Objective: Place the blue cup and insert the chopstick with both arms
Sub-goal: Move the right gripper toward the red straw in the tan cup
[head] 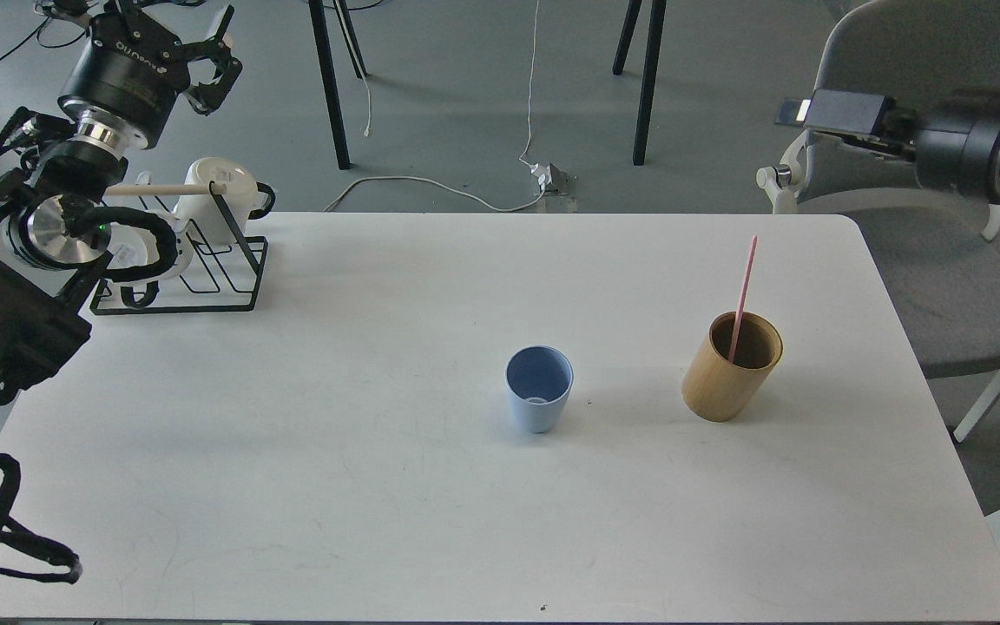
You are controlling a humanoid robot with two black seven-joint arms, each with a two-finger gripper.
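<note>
Both arms are up and clear of the table (378, 521), nothing in either one. Left gripper (213, 65) hangs high at the far-left corner, fingers spread apart, empty, over the black wire rack (205, 286) w/ its white mug (218, 204) and wooden dowel (161, 188). Looks like a parked pose, well away from anything it needs.

Right gripper (838, 113) pokes in from the right edge, pointing left across the grey chair (925, 286). It's seen mostly as a dark block, so I can't tell if the fingers are apart or together. Nothing visible in it.

Blue cup (539, 388) stands upright, mouth open, roughly mid-table: well below and far to the right of the left gripper, below-left of the right one. It's empty inside as far as I can see.

Chopstick (743, 295) is standing in the bamboo holder (732, 366), leaning w/ its pink top sticking out above the rim. That puts it almost straight under the right gripper's reach, nearer to it than the cup is. Holder sits just to the right of the cup, a gap between, not touching.

My guess: the stick sticks up like that so the right arm can pinch its free end; the cup is the left arm's job.
</note>
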